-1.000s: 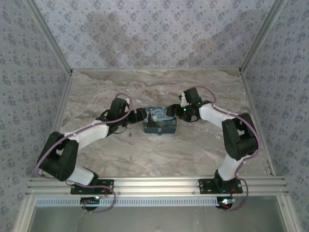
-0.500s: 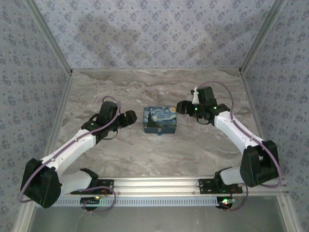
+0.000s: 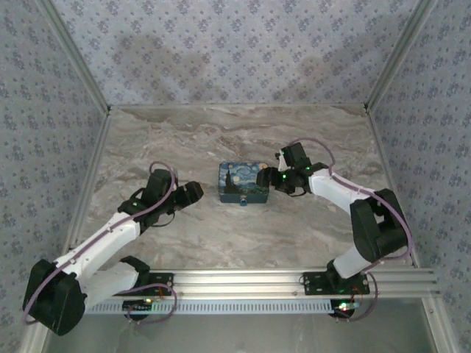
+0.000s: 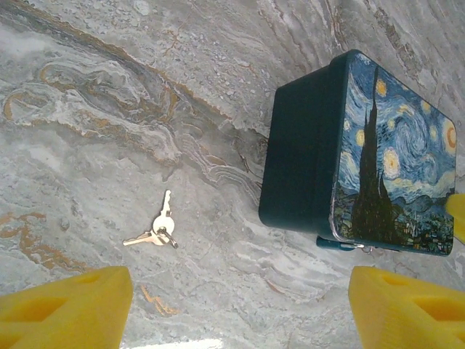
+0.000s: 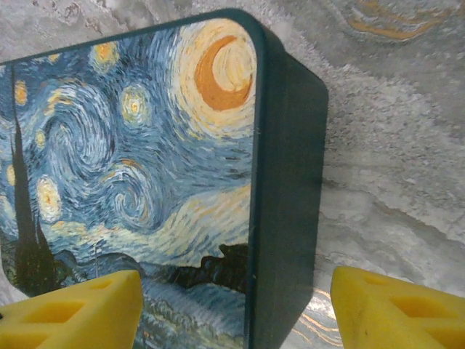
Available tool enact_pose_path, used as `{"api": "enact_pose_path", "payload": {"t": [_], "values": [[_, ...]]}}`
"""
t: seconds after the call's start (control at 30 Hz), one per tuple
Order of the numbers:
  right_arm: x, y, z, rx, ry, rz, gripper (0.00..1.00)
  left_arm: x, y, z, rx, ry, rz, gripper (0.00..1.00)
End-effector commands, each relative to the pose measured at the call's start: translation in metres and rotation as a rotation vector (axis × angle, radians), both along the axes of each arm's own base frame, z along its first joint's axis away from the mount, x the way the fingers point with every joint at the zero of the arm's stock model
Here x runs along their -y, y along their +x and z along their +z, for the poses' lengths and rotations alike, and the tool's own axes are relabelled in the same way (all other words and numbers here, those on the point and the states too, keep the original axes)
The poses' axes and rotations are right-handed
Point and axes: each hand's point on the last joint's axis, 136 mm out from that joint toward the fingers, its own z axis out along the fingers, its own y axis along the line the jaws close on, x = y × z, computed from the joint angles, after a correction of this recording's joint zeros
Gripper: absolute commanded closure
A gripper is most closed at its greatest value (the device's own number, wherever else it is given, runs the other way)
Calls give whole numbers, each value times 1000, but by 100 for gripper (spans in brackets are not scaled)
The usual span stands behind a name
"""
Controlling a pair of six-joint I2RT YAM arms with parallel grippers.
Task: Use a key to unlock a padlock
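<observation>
The padlock [image 3: 243, 201] is a tiny bluish lock hanging at the front of the night-sky box [image 3: 243, 181]; in the left wrist view the padlock [image 4: 336, 243] pokes out under the box [image 4: 305, 167]. Two silver keys [image 4: 158, 229] on a ring lie on the marble to the left of the box. My left gripper [image 3: 194, 192] [image 4: 236, 313] is open and holds nothing, a short way left of the box with the keys just ahead. My right gripper [image 3: 271, 179] [image 5: 236, 313] is open at the box's right end, and the box [image 5: 145, 145] edge lies between its fingers.
The marble table [image 3: 235, 235] is walled by patterned panels at the back and both sides. An aluminium rail [image 3: 243, 279] with both arm bases runs along the near edge. Bare marble lies in front of and behind the box.
The left gripper has drawn back from the box's left side toward the near left. The right gripper swung out to the right, then came back to the box's right end.
</observation>
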Motion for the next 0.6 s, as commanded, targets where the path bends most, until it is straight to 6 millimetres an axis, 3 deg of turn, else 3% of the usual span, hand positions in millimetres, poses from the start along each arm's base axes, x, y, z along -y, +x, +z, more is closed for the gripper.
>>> {"api": "enact_pose_path", "payload": {"t": [0.0, 0.13, 0.3, 0.57], "values": [[-8, 10, 15, 30, 16, -4, 29, -4, -5, -5, -24, 10, 21, 24], [12, 5, 18, 52, -73, -26, 28, -5, -7, -12, -69, 28, 31, 33], [36, -10, 37, 127, -155, -51, 28, -2, -6, -23, -127, 64, 35, 44], [53, -48, 71, 225, -168, -71, 31, 10, 8, -37, -197, 153, 60, 57]]}}
